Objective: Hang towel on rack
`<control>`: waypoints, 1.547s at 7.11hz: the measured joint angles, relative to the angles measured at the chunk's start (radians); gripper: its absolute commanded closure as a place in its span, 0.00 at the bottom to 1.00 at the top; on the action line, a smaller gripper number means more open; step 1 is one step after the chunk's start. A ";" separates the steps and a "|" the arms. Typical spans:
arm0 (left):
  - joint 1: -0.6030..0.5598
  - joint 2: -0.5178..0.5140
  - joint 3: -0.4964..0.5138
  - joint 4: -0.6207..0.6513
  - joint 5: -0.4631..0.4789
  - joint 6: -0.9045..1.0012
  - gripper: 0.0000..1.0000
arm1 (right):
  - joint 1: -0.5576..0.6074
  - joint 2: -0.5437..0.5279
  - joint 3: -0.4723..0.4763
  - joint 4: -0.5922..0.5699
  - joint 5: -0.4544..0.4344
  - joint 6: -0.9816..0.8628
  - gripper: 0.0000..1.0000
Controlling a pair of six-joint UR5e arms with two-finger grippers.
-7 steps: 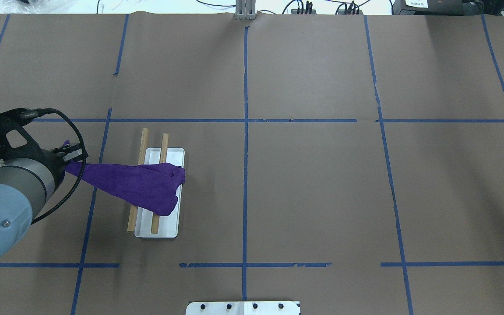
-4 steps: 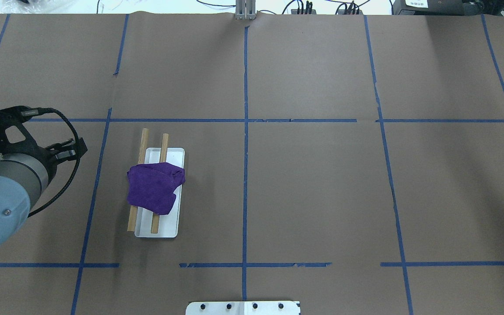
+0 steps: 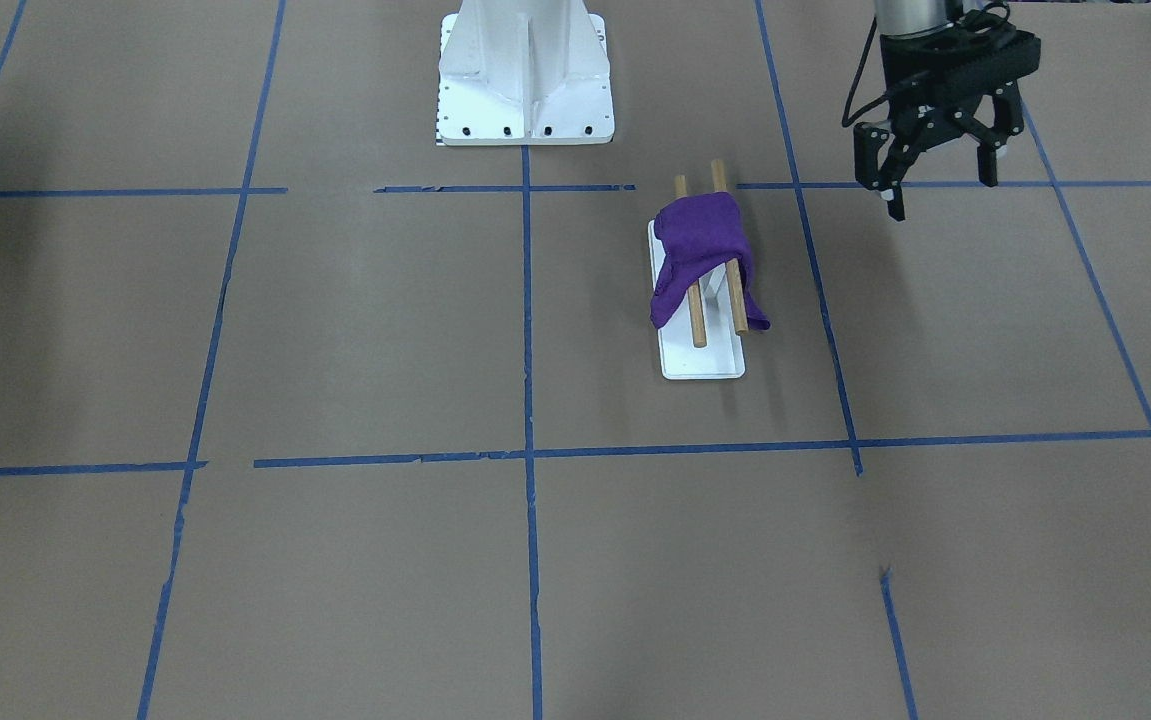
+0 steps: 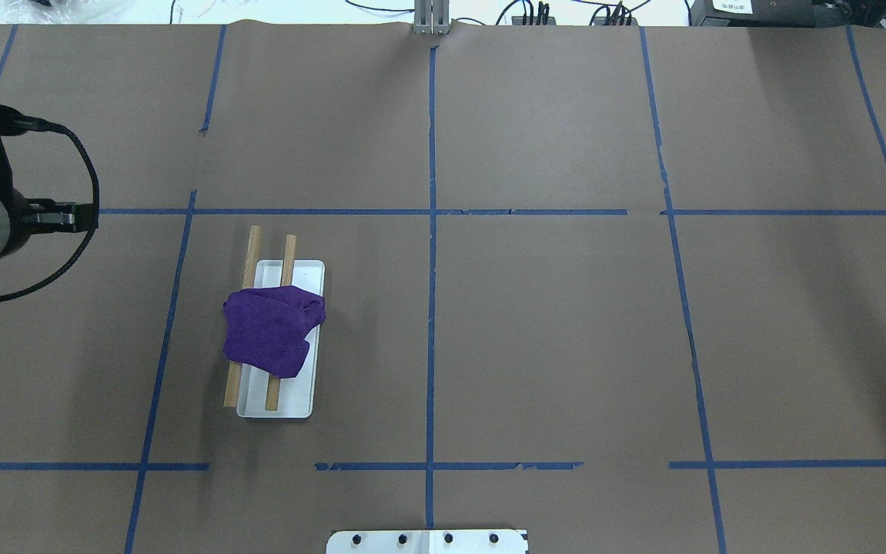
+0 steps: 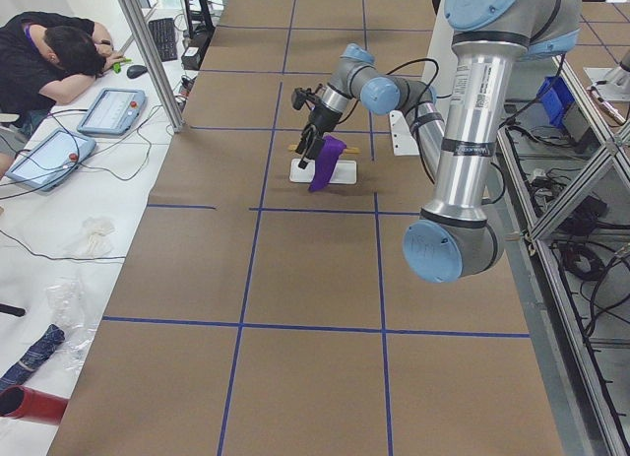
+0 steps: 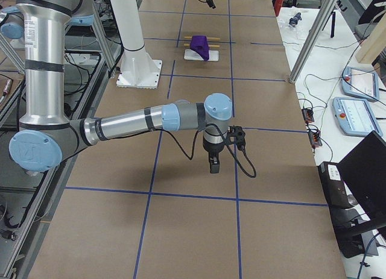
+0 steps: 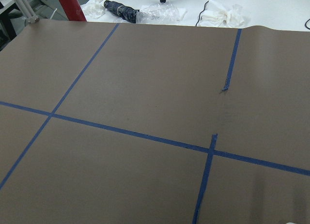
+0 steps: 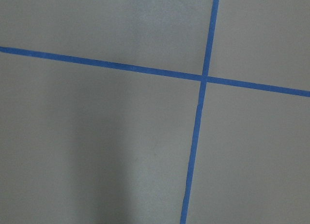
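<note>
The deep-purple towel [image 4: 272, 331] lies draped over both brown dowels of the rack [image 4: 289, 404], its ends hanging down on either side. In the front-facing view the towel [image 3: 700, 235] covers the dowels' far half above the white base [image 3: 703, 362]. My left gripper [image 3: 940, 185] is open and empty, raised above the table and well apart from the rack. It shows at the left edge of the overhead view [image 4: 73, 218]. My right gripper [image 6: 214, 164] hangs over bare table far from the rack, and I cannot tell whether it is open or shut.
The big white bolted pedestal [image 3: 525, 90] stands behind the rack at the robot's side. Blue tape lines cross the brown table cover. An operator [image 5: 59, 52] and tablets sit beyond the table's far edge.
My left gripper has let go of the towel's end, which dropped to hang over the outer dowel. The gripper then drew away from the rack, leftward and farther back in the overhead view.
</note>
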 measured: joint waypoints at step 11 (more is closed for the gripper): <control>-0.843 0.110 0.754 -0.255 -0.845 1.085 0.00 | 0.112 -0.023 -0.192 0.139 0.135 -0.086 0.00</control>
